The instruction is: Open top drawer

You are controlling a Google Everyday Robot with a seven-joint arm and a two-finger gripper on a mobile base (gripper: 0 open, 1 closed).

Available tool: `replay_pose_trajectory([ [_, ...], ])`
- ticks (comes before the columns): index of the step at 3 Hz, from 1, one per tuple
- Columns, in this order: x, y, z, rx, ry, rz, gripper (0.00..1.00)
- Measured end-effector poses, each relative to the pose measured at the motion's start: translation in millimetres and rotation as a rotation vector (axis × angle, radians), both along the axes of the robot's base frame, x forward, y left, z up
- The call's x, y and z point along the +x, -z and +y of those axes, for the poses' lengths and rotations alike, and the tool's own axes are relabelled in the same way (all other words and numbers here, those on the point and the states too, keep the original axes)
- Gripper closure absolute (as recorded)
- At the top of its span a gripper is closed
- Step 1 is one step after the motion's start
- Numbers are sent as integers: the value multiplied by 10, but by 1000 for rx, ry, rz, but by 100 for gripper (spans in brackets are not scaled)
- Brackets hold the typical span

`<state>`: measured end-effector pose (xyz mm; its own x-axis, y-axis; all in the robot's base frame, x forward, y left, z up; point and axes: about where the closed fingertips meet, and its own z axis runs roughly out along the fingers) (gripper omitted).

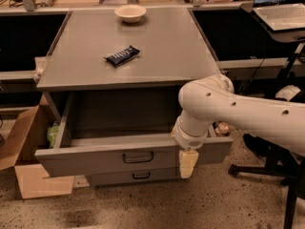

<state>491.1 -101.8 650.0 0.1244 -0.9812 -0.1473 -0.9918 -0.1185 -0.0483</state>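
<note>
In the camera view, I see the grey desk (162, 70) from the front and a little from above. The top drawer (90, 160) stands open: it sticks out from under the front edge of the desk, and I can look into its deep grey tray. Its front is wide, with a small dark loop handle (138, 157) at the centre. Under it there is a narrower drawer (114, 177) with a similar handle, and this one looks closed.

The white arm (238, 111) comes in from the right side and bends down in front of the right front corner of the desk. The pincer (188, 163) hangs at its end, pale yellow. It is in front of the right part of the top drawer's front, to the right of the handle and apart from it. Its tip reaches a little below the lower edge of that front. I cannot tell how far the pincer is open, and I see nothing held in it.

On the desk a pale bowl (130, 13) stands near the far edge, about in the middle. A dark wrapped bar (122, 55) lies nearer to the centre, slightly toward the left edge. On the floor beside the left front corner there is an open cardboard box (19, 142). Beyond the far right corner a laptop (279, 4) rests on another surface.
</note>
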Motion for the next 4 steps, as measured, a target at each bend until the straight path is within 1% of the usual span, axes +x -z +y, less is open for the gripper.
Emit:
replay_pose_trajectory([
  [1, -238, 50, -72, 46, 22, 21, 42],
  [2, -305, 37, -78, 56, 22, 24, 70],
  [3, -312, 36, -76, 56, 22, 24, 55],
  [4, -312, 36, -76, 56, 22, 24, 31],
])
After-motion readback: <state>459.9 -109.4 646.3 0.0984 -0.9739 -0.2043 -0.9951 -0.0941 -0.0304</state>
